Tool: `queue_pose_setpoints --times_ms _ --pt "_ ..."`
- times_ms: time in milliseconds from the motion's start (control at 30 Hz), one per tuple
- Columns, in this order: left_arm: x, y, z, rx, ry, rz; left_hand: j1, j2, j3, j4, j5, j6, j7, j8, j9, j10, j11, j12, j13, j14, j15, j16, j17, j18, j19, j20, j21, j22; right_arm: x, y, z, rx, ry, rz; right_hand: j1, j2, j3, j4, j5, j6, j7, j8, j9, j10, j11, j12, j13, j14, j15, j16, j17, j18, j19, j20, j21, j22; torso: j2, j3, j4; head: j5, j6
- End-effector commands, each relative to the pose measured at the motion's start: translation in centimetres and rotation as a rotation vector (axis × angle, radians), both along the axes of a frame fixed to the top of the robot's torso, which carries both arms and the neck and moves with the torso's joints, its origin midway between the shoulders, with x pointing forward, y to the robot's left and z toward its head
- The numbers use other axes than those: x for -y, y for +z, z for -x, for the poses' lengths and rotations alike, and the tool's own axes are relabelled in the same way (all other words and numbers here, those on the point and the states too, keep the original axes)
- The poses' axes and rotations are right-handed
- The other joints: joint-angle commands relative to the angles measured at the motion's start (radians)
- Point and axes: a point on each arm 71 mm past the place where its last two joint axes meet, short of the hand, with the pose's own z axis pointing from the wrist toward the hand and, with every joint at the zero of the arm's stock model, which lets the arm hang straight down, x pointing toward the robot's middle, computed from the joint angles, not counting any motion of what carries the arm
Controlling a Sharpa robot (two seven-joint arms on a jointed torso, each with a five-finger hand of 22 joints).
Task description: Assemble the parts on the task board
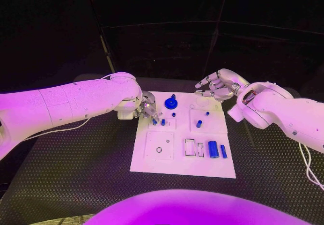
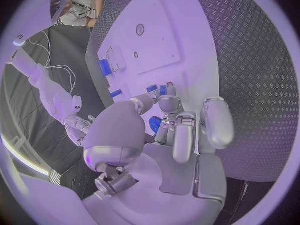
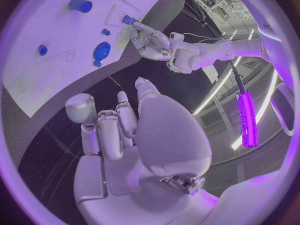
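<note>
The white task board [image 1: 177, 161] lies mid-table. My left hand [image 1: 147, 109] is at the board's left edge, and its thumb and a finger pinch a small blue part [image 1: 155, 121] [image 2: 152, 89] standing in the board. The same pinch [image 3: 128, 20] is seen from my right wrist. A second small blue part [image 1: 163, 122] stands just beside it. My right hand [image 1: 215, 87] hovers over the board's far right corner with its fingers [image 3: 106, 130] apart and nothing in them. A round blue knob [image 1: 171, 101] [image 3: 100, 50] sits at the far middle of the board.
A blue peg [image 1: 199, 123] stands right of centre. A thick blue cylinder [image 1: 213, 149] and a thinner one [image 1: 223, 151] lie at the near right beside white slots [image 1: 190, 147]. A small ring [image 1: 158, 150] is at the near left. Ribbed black table [image 1: 81, 164] surrounds the board.
</note>
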Motion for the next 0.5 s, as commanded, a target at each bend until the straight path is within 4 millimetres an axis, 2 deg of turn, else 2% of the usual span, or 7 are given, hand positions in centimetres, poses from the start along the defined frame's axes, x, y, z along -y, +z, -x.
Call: queue_pose_setpoints --times_ms 33,500 --pt "0.0 -0.01 0.0 -0.009 -0.019 -0.025 0.008 0.001 0.132 -0.124 0.003 0.001 -0.002 0.006 0.001 -0.001 -0.003 -0.004 -0.003 0.106 0.007 0.003 0.263 0.01 -0.001 0.004 -0.005 -0.002 -0.14 0.13 0.02 0.003 0.01 -0.006 -0.004 0.004 0.001 0.005 0.006 0.004 -0.003 0.006 -0.001 0.0 -0.007 -0.002 0.001 0.061 -0.008 -0.003 0.064 0.007 -0.007 0.0 -0.006 0.0 0.0 -0.0003 0.0008 0.0 0.0" --pt "-0.18 -0.21 -0.1 0.008 -0.016 -0.043 0.008 0.0 0.133 -0.124 0.003 0.001 -0.002 0.006 0.002 -0.002 -0.003 -0.006 -0.005 0.106 0.007 0.003 0.263 0.01 -0.002 0.004 -0.005 -0.002 -0.18 0.1 0.02 0.004 0.011 -0.008 -0.004 0.004 0.001 0.005 0.006 0.004 -0.003 0.006 -0.001 0.0 -0.007 -0.002 0.001 0.061 -0.008 -0.003 0.064 0.007 -0.007 0.0 -0.006 0.0 0.0 0.0 0.0006 0.003 0.0"
